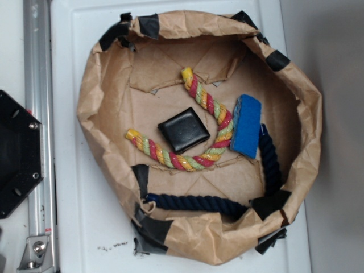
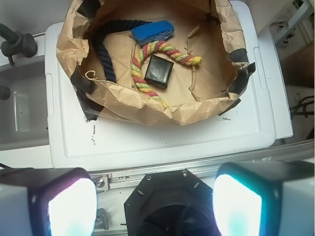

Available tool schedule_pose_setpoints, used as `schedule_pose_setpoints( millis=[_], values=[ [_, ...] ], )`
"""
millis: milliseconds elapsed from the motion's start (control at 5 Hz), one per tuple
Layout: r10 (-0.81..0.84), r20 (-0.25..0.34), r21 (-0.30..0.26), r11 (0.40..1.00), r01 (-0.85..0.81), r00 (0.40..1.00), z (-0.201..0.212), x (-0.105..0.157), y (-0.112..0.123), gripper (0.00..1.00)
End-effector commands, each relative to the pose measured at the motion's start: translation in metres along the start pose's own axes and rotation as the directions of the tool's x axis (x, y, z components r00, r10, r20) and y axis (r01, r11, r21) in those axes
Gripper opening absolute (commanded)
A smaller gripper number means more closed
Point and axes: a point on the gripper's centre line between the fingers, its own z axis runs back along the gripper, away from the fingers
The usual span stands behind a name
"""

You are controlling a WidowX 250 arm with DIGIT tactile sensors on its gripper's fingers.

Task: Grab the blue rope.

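The blue rope (image 1: 272,165) is dark navy and twisted. It lies bent along the right and near inner wall of a brown paper bowl (image 1: 102,102); part of it is hidden by the folded paper and black tape. In the wrist view the blue rope (image 2: 101,49) curves along the bowl's left side. My gripper (image 2: 155,204) is open and empty, with its two pads wide apart at the bottom of the wrist view, above the black robot base and far from the bowl. The gripper does not show in the exterior view.
Inside the bowl lie a red-yellow-green rope (image 1: 199,131), a bright blue sponge (image 1: 246,125) and a black square block (image 1: 183,129). The bowl sits on a white plastic lid (image 2: 162,140). A metal rail (image 1: 38,114) and the black base plate (image 1: 17,153) lie to the left.
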Motion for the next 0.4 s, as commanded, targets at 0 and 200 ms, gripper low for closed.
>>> schedule_pose_setpoints(
  millis=[0, 200],
  values=[
    [0.000, 0.000, 0.000, 1.000, 0.000, 1.000, 0.000, 0.000, 0.000, 1.00],
    [0.000, 0.083, -0.013, 1.000, 0.001, 0.997, -0.035, 0.047, 0.008, 1.00]
  ],
)
